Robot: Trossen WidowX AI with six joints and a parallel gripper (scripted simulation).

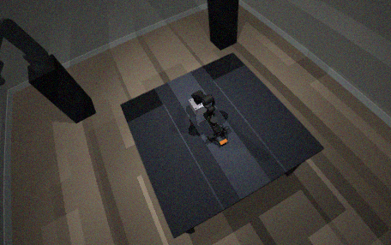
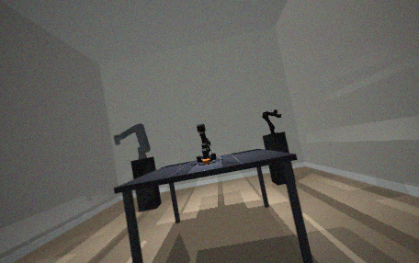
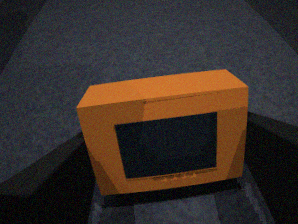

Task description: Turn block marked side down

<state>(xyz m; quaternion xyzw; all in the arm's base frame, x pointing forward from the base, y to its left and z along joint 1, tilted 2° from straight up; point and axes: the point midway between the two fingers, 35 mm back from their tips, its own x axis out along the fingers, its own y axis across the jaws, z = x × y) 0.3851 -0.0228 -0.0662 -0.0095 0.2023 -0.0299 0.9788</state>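
Observation:
The orange block (image 1: pixel 223 142) (image 2: pixel 206 161) (image 3: pixel 165 183) is between the fingers of my gripper (image 1: pixel 221 140) (image 3: pixel 165 129), which is shut on it. In the wrist view, the face towards the camera bears a large dark rectangle, and a plain narrow orange side shows above it. The block's far and lower sides are hidden. One finger is at the block's left end and one at its right end. The block is low over the dark table (image 1: pixel 171 193) (image 2: pixel 152 180); whether it touches the top cannot be told.
The arm's white base plate (image 1: pixel 195 104) is on the table, behind the gripper. Two black pedestals (image 1: pixel 64 92) (image 1: pixel 223 26) stand on the floor beyond the table's edges; in the exterior view both carry arms. Shadows and light bands cross the table.

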